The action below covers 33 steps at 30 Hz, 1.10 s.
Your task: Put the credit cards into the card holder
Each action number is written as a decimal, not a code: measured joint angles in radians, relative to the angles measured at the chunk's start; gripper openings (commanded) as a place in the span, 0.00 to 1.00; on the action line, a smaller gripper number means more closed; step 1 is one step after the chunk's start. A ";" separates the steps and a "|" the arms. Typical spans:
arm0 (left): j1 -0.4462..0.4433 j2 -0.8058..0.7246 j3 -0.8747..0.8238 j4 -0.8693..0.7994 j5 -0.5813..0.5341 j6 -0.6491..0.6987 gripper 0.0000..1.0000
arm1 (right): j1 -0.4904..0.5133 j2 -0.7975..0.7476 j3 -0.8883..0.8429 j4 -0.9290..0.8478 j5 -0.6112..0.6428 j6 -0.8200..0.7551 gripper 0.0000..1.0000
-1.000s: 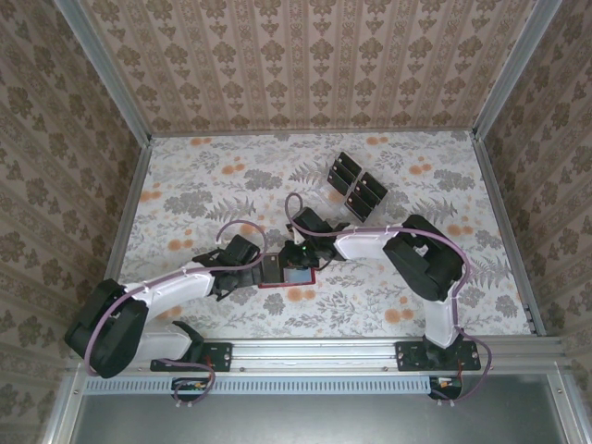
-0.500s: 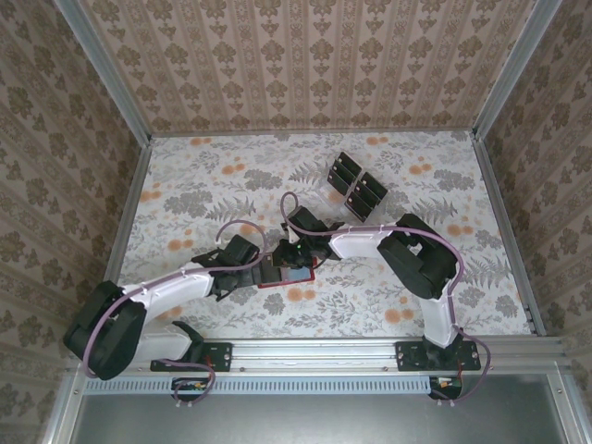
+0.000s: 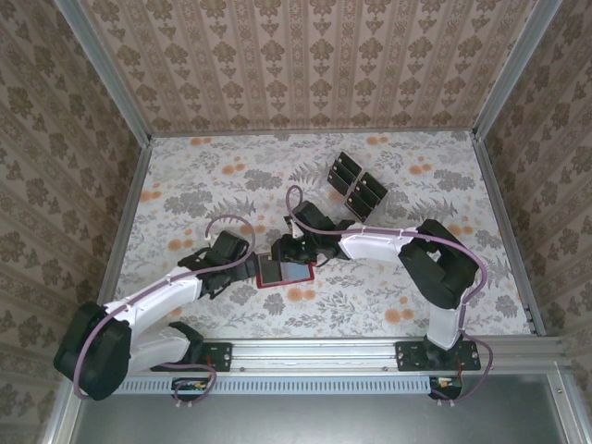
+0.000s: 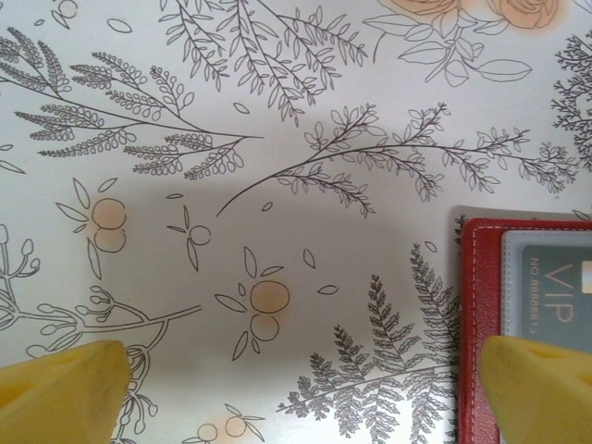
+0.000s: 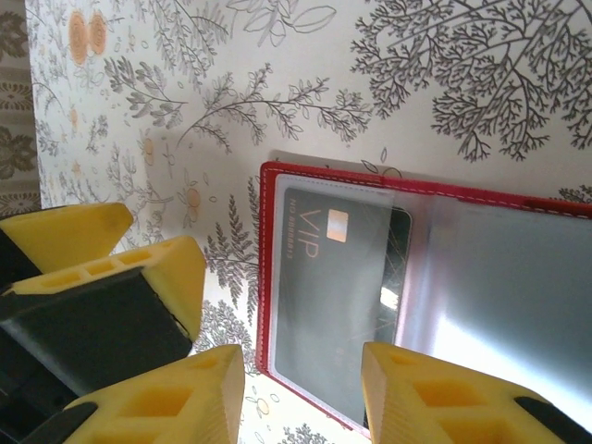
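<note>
The card holder [image 3: 287, 274] lies open and flat on the floral table, red with a clear sleeve inside. One dark credit card [image 5: 333, 277] marked VIP sits under that sleeve; it also shows at the right of the left wrist view, card [image 4: 555, 277] inside the card holder [image 4: 479, 277]. My right gripper [image 5: 305, 398] hangs open just above the holder's [image 5: 266, 259] far edge, nothing between its fingers. Open wide, the left gripper [image 4: 301, 398] is over bare table just left of the holder. More black credit cards [image 3: 344, 171] [image 3: 366, 196] lie at the back.
The spare cards rest on a clear plastic sheet [image 3: 328, 190] behind the right arm. A yellow finger of the left gripper [image 5: 139, 264] stands close to the holder's left edge. Patterned walls enclose the table on three sides.
The right jaws have spread apart and let go over the holder. The left arm has risen a little, staying just left of the holder.
</note>
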 measured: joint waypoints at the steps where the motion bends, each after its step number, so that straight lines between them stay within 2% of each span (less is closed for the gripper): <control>1: 0.000 0.000 0.000 -0.002 0.000 0.000 1.00 | 0.000 0.005 -0.001 0.000 0.000 0.000 0.39; 33: 0.000 0.042 0.000 -0.006 0.010 0.005 1.00 | 0.022 0.095 0.010 0.034 -0.024 0.011 0.39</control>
